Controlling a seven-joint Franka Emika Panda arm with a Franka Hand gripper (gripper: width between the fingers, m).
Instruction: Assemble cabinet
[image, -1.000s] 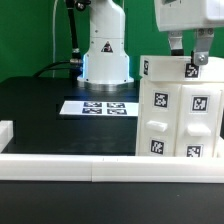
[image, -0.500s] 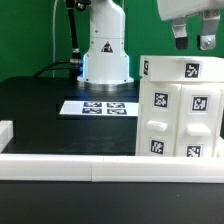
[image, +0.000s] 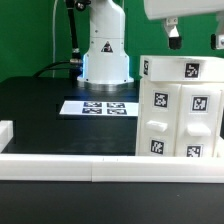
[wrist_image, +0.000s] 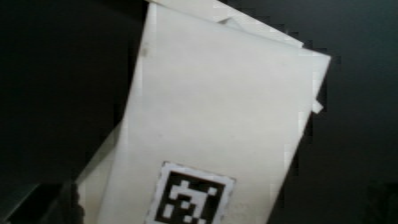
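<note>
The cabinet (image: 180, 110), a tall white box with several black-and-white tags on its front and top, stands upright on the black table at the exterior view's right. My gripper (image: 195, 38) hangs just above its top face, with its two dark fingers spread apart and nothing between them. The fingertips (image: 172, 38) do not touch the cabinet. In the wrist view the cabinet's white top (wrist_image: 214, 110) fills the middle of the picture, with one tag (wrist_image: 192, 195) near the edge. My fingers are not clearly seen there.
The marker board (image: 98, 106) lies flat on the table behind the cabinet, in front of the arm's white base (image: 105, 50). A long low white border rail (image: 70, 165) runs along the front, and a short piece (image: 5, 130) stands at the exterior view's left.
My gripper has risen from the cabinet's top edge, and its fingers have spread wider. The cabinet has stayed in place.
</note>
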